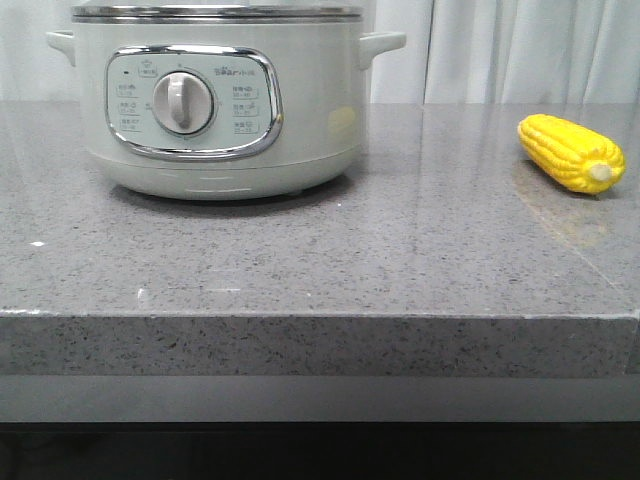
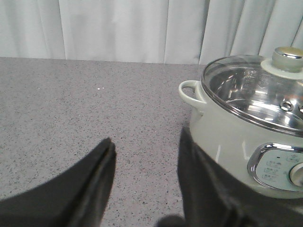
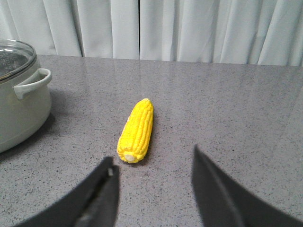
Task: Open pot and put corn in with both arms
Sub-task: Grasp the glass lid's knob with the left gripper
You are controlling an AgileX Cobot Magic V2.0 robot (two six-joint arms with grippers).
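Front view: grey stone table (image 1: 300,270) edge; pot (image 1: 220,100) rear left, lid on; corn (image 1: 570,152) far right, well apart. Left wrist: left gripper (image 2: 147,156) spread, empty, beside pot. Right wrist: right gripper (image 3: 154,175) spread, empty, near corn's stub end.

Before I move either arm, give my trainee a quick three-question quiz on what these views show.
1. True or false: the glass lid is off the pot.
2. Multiple choice: the corn lies A) inside the pot, B) on the counter to the pot's right, C) in the right claw.
3. Fill in: the left claw is ____ and holds nothing.

Key: 1 false, the lid sits on the rim. 2 B. 3 open.
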